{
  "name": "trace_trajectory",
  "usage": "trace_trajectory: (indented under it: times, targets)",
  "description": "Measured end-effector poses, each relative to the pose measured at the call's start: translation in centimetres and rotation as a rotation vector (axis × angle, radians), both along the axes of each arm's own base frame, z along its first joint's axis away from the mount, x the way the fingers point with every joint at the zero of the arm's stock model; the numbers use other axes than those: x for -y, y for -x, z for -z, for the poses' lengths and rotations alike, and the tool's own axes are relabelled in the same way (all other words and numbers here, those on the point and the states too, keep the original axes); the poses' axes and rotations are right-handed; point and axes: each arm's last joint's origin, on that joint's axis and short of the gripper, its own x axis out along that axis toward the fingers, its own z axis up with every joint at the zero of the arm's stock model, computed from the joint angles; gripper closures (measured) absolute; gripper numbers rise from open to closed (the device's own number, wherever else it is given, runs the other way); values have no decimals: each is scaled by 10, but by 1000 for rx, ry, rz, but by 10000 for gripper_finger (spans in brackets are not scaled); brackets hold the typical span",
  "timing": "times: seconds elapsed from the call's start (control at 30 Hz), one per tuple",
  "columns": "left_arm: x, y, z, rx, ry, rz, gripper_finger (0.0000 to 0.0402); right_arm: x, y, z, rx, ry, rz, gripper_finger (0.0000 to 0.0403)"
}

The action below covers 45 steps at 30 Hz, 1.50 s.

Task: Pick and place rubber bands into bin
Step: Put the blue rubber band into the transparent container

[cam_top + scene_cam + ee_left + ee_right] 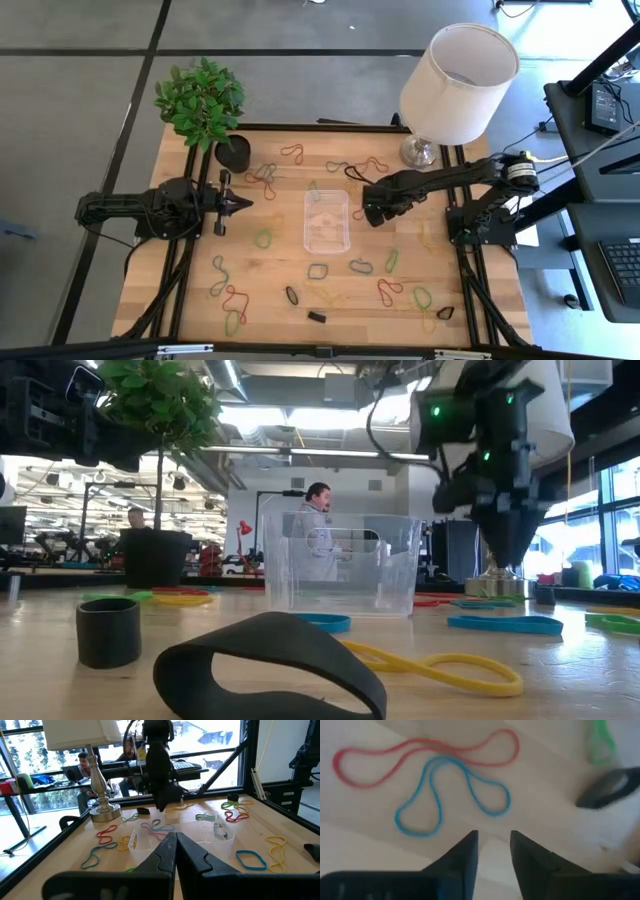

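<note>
The right gripper [371, 213] hangs low over the table [190, 290], just beside the long side of the bin [326, 220] that faces the right arm, and its tips point down. In the right wrist view its two fingers [465, 851] stand a little apart, with a narrow gap between them, and they pinch nothing. Just ahead of these tips lies a blue rubber band [451, 795] bent in a wavy shape, flat on the wood, and beyond it a long red rubber band [425, 752] touches or crosses the blue one at its far bend. Further to the side of the tips is a green rubber band [599, 740] and a dark one [607, 787], both apart from the gripper. The clear bin stands between the two grippers, and in the low view it looks upright [342, 565]; whether there are bands inside I cannot tell. The left gripper [243, 203] waits on the other side of the bin, well away from it, and it is aimed at the bin; its fingers [162, 852] are pressed together and hold nothing. Many other rubber bands [316, 271] are spread on the table around the bin. Behind the right gripper stands a lamp [455, 85], and behind the left gripper a potted plant [205, 105].
</note>
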Motion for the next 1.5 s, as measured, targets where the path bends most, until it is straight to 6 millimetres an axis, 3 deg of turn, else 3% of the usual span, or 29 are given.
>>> trace_trajectory:
  times: [0.23, 0.47, 0.67, 0.9, 1.07, 1.27, 1.5]
  targets:
    - [0, 0, 0, 0, 0, 0, 398, 13, 16, 28, -45, 32, 24, 265]
    - [0, 0, 0, 0, 0, 0, 398, 24, 26, 44, 39, 40, 13, 282]
    - [0, 0, 0, 0, 0, 0, 398, 24, 31, 52, 53, 26, -12, 316]
    - [0, 0, 0, 0, 0, 0, 398, 20, 26, 50, 50, 24, -127, 394]
    - [0, 0, 0, 0, 0, 0, 398, 15, 18, 34, 62, 1, -166, 398]
    - [0, 0, 0, 0, 0, 0, 398, 0, 5, -13, 140, 56, -164, 401]
    - [0, 0, 0, 0, 0, 0, 398, -28, -19, -82, 275, 147, -199, 402]
